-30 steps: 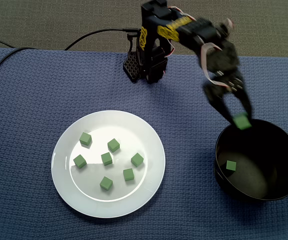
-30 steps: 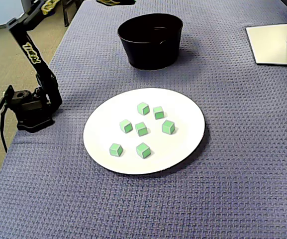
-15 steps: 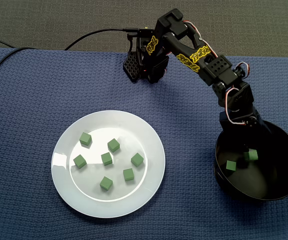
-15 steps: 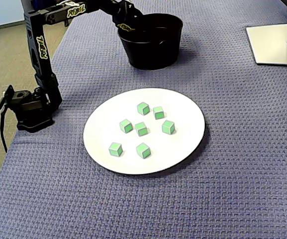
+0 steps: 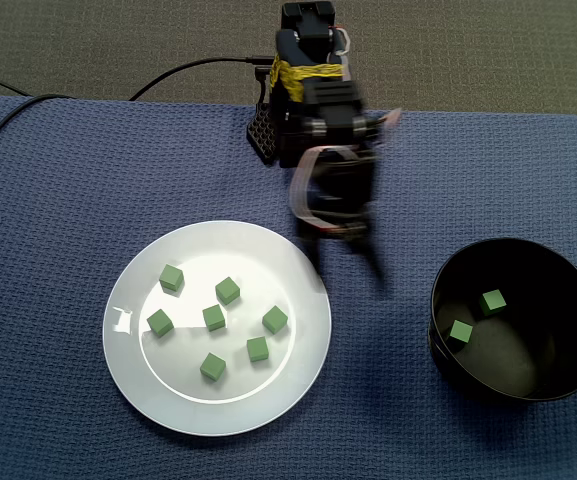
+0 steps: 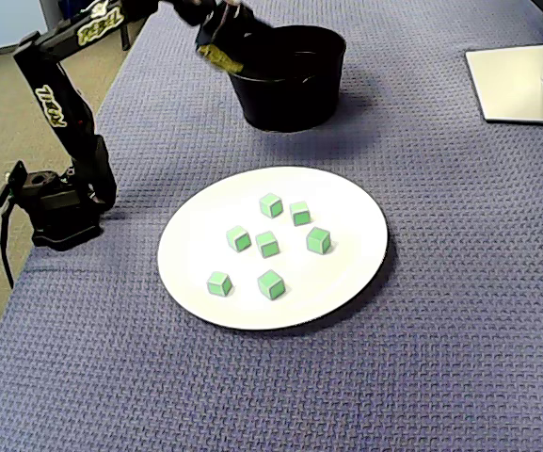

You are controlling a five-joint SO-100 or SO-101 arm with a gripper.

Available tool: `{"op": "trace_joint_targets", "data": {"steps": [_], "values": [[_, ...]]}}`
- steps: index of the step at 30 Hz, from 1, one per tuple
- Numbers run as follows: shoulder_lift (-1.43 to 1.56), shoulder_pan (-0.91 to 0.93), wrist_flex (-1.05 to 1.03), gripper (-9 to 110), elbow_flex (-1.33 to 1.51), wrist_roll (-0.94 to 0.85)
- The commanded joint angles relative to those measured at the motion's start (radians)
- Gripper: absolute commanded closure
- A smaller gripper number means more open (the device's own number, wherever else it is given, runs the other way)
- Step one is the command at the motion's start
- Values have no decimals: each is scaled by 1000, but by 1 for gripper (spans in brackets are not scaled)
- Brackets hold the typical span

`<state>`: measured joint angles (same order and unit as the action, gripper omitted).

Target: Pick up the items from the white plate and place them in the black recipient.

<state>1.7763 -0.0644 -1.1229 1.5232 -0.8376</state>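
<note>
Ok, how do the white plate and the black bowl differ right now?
The white plate is flat and shallow; the black bowl is deep, with tall walls. The plate holds seven green cubes; the bowl holds only two. The plate is wider across than the bowl. Both are round and sit on the blue cloth.

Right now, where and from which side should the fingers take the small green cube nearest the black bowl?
Take the small green cube on two opposite side faces, from straight above: it sits flat on the round white plate with gaps all around.
</note>
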Motion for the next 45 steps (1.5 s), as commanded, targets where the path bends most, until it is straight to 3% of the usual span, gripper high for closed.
{"op": "trace_joint_targets", "data": {"steps": [1, 8, 21, 35, 45], "values": [[44, 233, -71, 73, 18, 120], [-110, 380, -166, 71, 83, 284], [-339, 414, -86, 73, 121, 89], [-448, 457, 17, 74, 92, 21], [-474, 443, 77, 83, 129, 20]]}}
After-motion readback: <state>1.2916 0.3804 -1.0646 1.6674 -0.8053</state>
